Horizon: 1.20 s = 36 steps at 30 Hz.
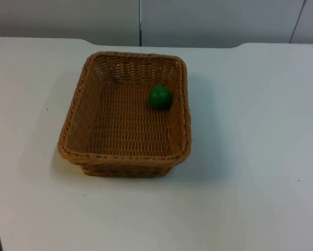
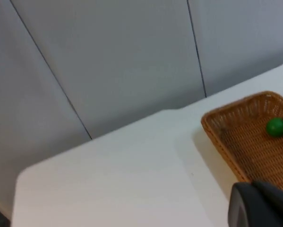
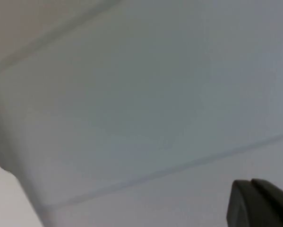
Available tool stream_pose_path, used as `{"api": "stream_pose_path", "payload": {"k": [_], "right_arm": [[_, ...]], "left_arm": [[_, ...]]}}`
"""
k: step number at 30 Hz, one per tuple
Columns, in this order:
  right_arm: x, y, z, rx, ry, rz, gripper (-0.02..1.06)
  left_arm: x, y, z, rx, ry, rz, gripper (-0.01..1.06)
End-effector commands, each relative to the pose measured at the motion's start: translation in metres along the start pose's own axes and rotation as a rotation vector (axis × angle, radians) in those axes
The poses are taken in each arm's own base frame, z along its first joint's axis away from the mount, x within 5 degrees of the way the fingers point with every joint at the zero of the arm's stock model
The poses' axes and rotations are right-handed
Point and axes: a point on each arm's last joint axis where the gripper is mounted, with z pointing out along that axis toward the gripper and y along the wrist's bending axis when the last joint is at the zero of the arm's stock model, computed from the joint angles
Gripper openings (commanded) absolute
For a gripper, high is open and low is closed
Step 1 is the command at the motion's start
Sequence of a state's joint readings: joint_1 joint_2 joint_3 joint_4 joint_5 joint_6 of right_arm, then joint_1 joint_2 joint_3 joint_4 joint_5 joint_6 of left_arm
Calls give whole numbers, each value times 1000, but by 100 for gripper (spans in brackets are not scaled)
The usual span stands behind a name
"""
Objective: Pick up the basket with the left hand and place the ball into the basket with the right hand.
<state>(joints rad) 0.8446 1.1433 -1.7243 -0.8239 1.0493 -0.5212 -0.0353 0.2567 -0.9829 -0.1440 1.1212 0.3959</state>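
Already the green ball [image 1: 160, 97] lies inside the wicker basket [image 1: 93, 117], near its right wall, mid-frame on the white tabletop [image 1: 250, 130] in the top view. The left wrist view catches both, plus the grey partition wall [image 2: 117, 61]. Both claws are shut and empty.

Even, soft light; the basket [image 1: 126, 112] throws a faint shadow onto the table [image 1: 250, 157] at its right; right wrist view is blurred, washed grey
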Motion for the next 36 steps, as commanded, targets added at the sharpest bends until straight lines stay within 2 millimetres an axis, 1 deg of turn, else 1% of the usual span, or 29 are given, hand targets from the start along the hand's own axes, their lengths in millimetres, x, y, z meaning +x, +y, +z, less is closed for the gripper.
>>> {"api": "stream_pose_path", "payload": {"k": [1, 2, 3, 6, 7, 8, 10, 12, 13, 14, 17, 18, 19, 21, 22, 23, 24, 28, 29, 32, 34, 35, 36], "right_arm": [[16, 1, -9, 128, 10, -28, 0], [27, 0, -18, 183, 10, -23, 0], [27, 0, -18, 183, 10, -23, 0], [59, 4, -45, 278, 6, 5, 0], [71, 2, -58, 303, -1, 46, 0], [71, 2, -58, 303, -1, 46, 0], [95, 4, -81, 318, -14, 144, 0], [118, 8, -103, 290, -25, 261, 0], [128, 13, -110, 245, -7, 313, 0], [128, 13, -110, 245, -7, 313, 0], [146, 33, -119, 66, 72, 396, 0], [147, 40, -120, 3, 71, 419, 0], [147, 40, -120, 3, 71, 419, 0], [140, 56, -117, -127, 32, 459, 0], [138, 67, -115, -204, 16, 486, 0], [134, 88, -112, -333, -4, 487, 0], [134, 88, -112, -333, -4, 487, 0], [137, 137, -106, -545, 16, 497, 0], [137, 137, -106, -545, 16, 497, 0], [141, 170, -110, -711, 7, 538, 0], [144, 183, -117, -778, -33, 578, 0], [144, 183, -117, -778, -33, 578, 0], [144, 187, -120, -793, -81, 613, 0]], "left_arm": [[8, -3, 0, 6, 5, -30, 0], [16, -6, 0, 8, 11, -49, 0], [16, -6, 0, 8, 11, -49, 0], [30, -10, 1, 16, 20, -105, 0], [34, -12, 2, 19, 20, -122, 0], [34, -12, 2, 19, 20, -122, 0], [43, -14, 6, 25, 38, -126, 0], [51, -17, 12, 34, 46, -134, 0], [56, -19, 16, 43, 46, -141, 0], [56, -19, 16, 43, 46, -141, 0], [69, -25, 29, 82, 68, -162, 0], [74, -26, 33, 89, 83, -167, 0], [74, -26, 33, 89, 83, -167, 0], [80, -28, 39, 97, 112, -172, 0], [83, -29, 42, 105, 122, -177, 0], [84, -30, 44, 121, 123, -185, 0], [84, -30, 44, 121, 123, -185, 0], [86, -31, 46, 160, 116, -176, 0], [86, -31, 46, 160, 116, -176, 0], [86, -31, 45, 176, 114, -160, 0], [87, -29, 45, 171, 116, -149, 0], [87, -29, 45, 171, 116, -149, 0], [87, -28, 45, 167, 116, -140, 0]]}}
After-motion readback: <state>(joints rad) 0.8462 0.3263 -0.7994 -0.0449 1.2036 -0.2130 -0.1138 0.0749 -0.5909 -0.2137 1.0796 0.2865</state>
